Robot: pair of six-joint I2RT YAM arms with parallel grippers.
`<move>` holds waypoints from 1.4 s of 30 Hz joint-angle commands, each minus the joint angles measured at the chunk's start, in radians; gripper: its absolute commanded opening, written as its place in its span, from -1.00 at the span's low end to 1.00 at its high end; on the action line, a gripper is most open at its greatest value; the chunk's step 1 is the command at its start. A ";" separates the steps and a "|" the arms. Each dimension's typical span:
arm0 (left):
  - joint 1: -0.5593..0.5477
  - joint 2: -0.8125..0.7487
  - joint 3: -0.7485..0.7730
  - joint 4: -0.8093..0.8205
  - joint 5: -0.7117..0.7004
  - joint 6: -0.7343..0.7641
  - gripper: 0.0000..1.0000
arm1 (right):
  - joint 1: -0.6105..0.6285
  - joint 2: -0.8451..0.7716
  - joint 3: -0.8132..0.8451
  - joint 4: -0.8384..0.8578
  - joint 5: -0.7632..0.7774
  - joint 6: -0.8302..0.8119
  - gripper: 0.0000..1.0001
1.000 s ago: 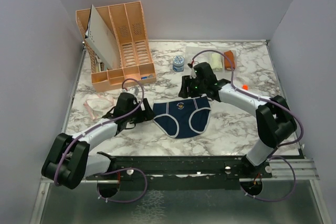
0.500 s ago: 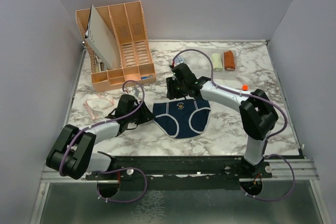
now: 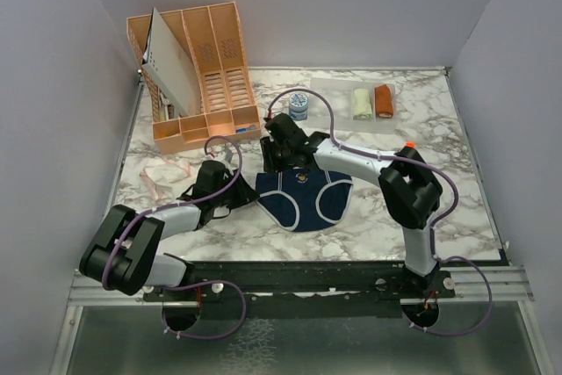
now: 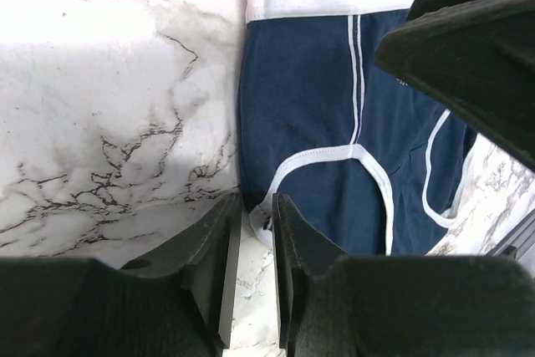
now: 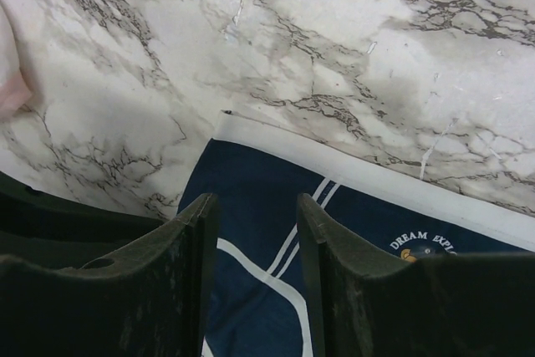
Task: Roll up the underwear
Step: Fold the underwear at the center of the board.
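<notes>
The navy blue underwear (image 3: 303, 195) lies flat, waistband toward the back. In the left wrist view it (image 4: 334, 140) fills the upper right. My left gripper (image 3: 241, 198) is at its left leg edge, jaws nearly together (image 4: 257, 206) with the white hem between the tips. My right gripper (image 3: 273, 161) is open (image 5: 255, 215) just above the cloth's back left corner (image 5: 276, 206), by the white waistband (image 5: 351, 177). The whitish-pink underwear (image 3: 165, 173) lies crumpled at the left, untouched.
An orange slotted organizer (image 3: 198, 72) stands at the back left. A small blue-white jar (image 3: 299, 109) sits behind the right gripper. A cream cloth roll (image 3: 361, 103) and a rust-orange roll (image 3: 384, 99) lie at the back right.
My right arm has swung left from the back middle to the navy underwear's back left corner. My left gripper has stayed at the left edge.
</notes>
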 commanded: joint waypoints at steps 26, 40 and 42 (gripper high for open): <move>0.003 0.037 -0.049 -0.026 0.009 0.038 -1.00 | 0.087 0.225 0.214 -0.096 0.048 0.072 -0.09; 0.002 0.016 -0.062 -0.024 0.005 0.034 -1.00 | 0.098 0.319 0.278 -0.156 0.139 0.064 -0.41; 0.002 0.015 -0.062 -0.023 0.004 0.029 -0.99 | 0.101 0.320 0.277 -0.157 0.135 0.063 -0.48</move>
